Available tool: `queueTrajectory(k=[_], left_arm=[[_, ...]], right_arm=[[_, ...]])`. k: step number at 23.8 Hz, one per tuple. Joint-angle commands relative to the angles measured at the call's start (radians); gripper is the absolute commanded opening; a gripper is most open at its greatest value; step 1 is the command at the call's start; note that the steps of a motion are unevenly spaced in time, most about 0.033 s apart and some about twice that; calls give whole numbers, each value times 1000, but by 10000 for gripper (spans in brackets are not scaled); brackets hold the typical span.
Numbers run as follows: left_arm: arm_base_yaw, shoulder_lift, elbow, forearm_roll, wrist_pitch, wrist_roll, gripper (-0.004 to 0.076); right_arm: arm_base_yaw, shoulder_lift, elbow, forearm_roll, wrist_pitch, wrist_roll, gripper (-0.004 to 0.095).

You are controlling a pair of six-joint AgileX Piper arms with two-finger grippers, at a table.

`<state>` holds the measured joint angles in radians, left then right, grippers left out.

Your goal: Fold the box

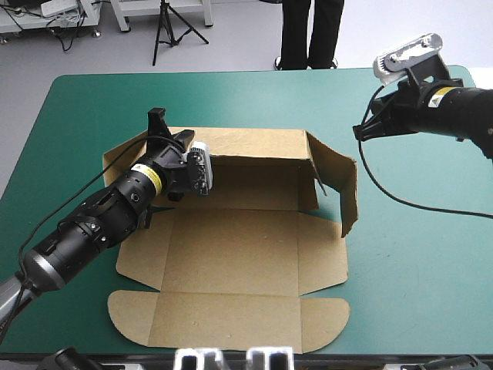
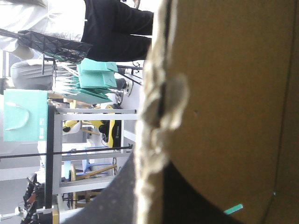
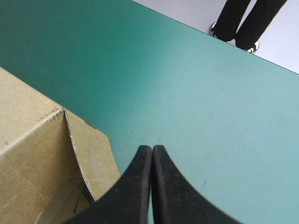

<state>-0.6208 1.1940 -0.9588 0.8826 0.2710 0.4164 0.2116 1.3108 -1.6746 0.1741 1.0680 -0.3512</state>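
The brown box (image 1: 231, 247) lies in the middle of the table with its back wall (image 1: 254, 142) and right wall (image 1: 339, 181) raised. Its lid (image 1: 223, 320) and left flap (image 1: 142, 250) lie flat. My left gripper (image 1: 171, 131) is at the box's back left corner. In the left wrist view the board (image 2: 224, 93) fills the right half, and its rough edge runs between the black fingers (image 2: 117, 200), which are shut on it. My right gripper (image 1: 362, 131) hangs shut beyond the box's back right corner (image 3: 32, 140); its fingertips (image 3: 152, 151) are over bare cover and hold nothing.
The teal-green cover (image 1: 416, 270) stretches wide to the right of the box and in a narrower strip along its left side and behind it. The lid's front edge lies close to the table's near edge.
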Motion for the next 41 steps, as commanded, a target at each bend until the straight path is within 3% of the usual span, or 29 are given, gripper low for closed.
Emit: queueTrajectory(k=[1,10,14,17,23,34,41], left_arm=[[0,-28,-32,46,-62,-20,-8],[28,4,-32,40,-25,-19,-8],[66,33,-32,32,-82,-19,-8],[93,50,-32,36,-114,-19,-8],[130,54,-32,32,-162,-19,-8],[129,92,-32,32,-162,-19,-8],[129,106,-32,28,-216,-42,-8]], right_arm=[[0,32,-74,52,-13,-19,-18],[0,257,-196,103,105,-26,-18],[-6,369,-251,134,172,-34,-18],[-35,410,-253,243,164,-63,-18],[-51,471,-241,315,180,-102,-18],[-51,382,-36,380,188,-174,-18],[-51,336,1,494,188,-209,-18]])
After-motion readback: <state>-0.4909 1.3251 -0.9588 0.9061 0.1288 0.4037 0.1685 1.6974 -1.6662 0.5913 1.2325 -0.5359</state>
